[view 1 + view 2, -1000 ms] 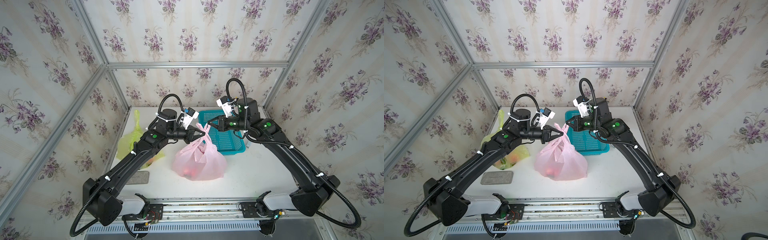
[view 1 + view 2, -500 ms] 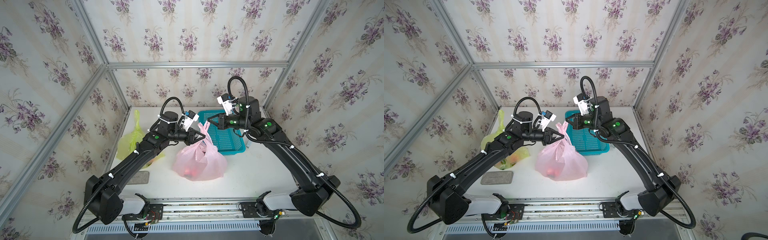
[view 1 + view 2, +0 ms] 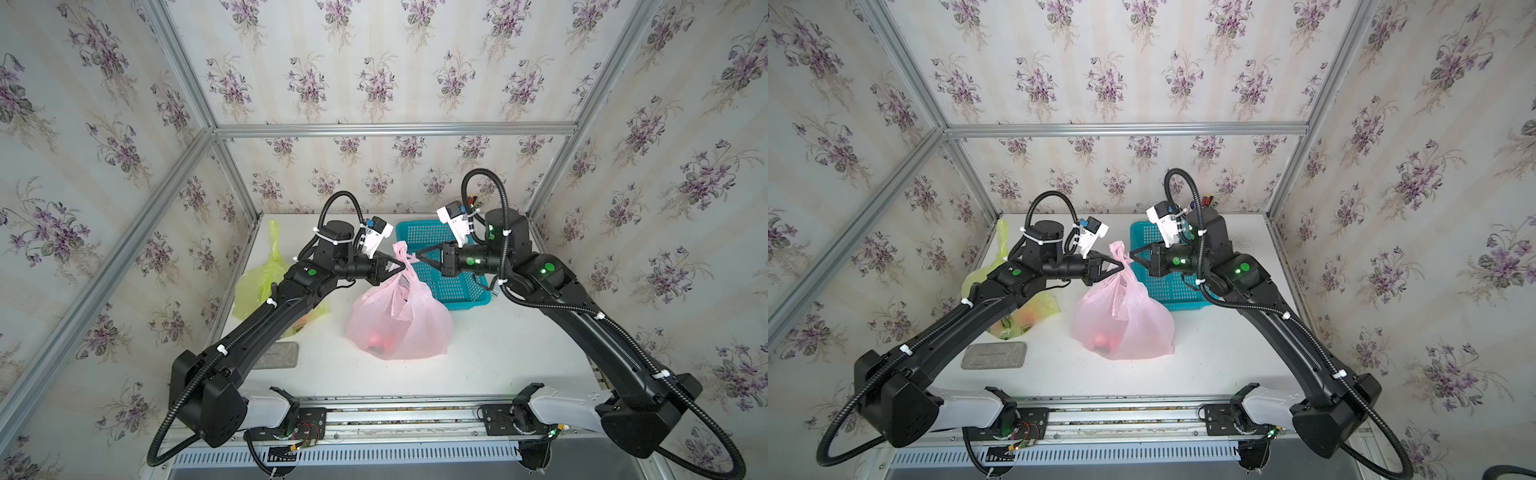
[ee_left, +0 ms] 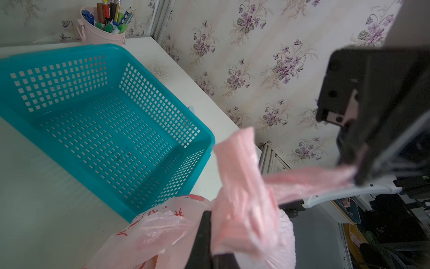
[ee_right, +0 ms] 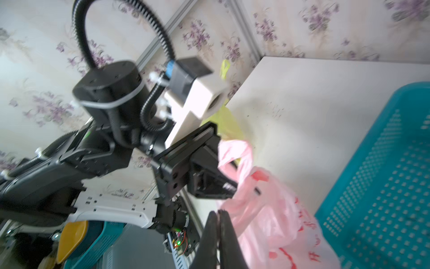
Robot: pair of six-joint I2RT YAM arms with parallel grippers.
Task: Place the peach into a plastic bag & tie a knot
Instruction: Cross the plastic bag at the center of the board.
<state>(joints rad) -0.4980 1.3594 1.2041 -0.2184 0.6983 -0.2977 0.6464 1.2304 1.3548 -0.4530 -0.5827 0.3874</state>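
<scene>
A pink plastic bag (image 3: 399, 324) (image 3: 1125, 320) stands mid-table with the reddish peach (image 3: 376, 343) (image 3: 1102, 338) showing through its bottom. Above the bag, both arms meet at its two handles. My left gripper (image 3: 401, 268) (image 3: 1121, 267) (image 4: 211, 246) is shut on one handle, whose loose end sticks up past the fingers. Just right of it, my right gripper (image 3: 417, 256) (image 3: 1131, 253) (image 5: 218, 216) is shut on the other handle. In the left wrist view that handle runs as a taut pink strip (image 4: 309, 179) into its tip. The two gripper tips are a few centimetres apart.
An empty teal basket (image 3: 457, 291) (image 4: 69, 58) sits behind the bag, right under the right wrist. A yellow-green bag (image 3: 266, 278) with fruit lies at the left wall. A grey flat pad (image 3: 994, 355) lies front left. A pink pen cup (image 4: 100, 30) stands in the back right corner.
My left gripper has drawn slightly left with its handle. My right gripper has moved a little toward the front. The bag's body has stayed on the table.
</scene>
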